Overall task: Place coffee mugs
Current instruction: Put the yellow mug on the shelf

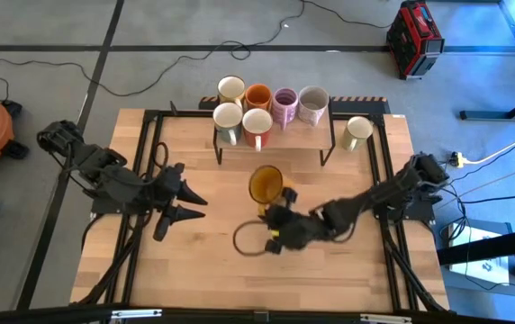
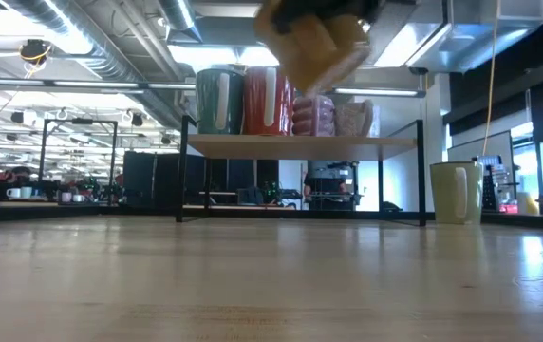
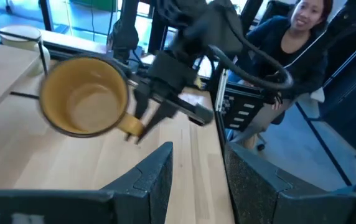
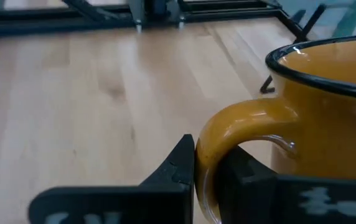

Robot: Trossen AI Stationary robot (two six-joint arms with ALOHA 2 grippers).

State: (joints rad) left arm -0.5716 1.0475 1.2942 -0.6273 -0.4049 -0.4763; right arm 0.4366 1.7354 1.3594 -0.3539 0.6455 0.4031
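Pinching the amber mug's (image 4: 327, 106) handle between closed fingers, right gripper (image 4: 208, 168) holds it aloft; left gripper (image 1: 185, 203) open

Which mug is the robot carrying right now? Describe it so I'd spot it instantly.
Start at the black wire shelf along the wooden table's far edge. In front of it, the right end effector holds the glossy amber-yellow mug by its handle, the only mug off both shelf and table.

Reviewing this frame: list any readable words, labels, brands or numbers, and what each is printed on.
None can be read.
White marks on the right gripper, shut on the amber mug handle: too blurred to read.
White marks on the left gripper, in the left wrist view: cut off, unreadable.
Marks on the white box beside the table: too small.
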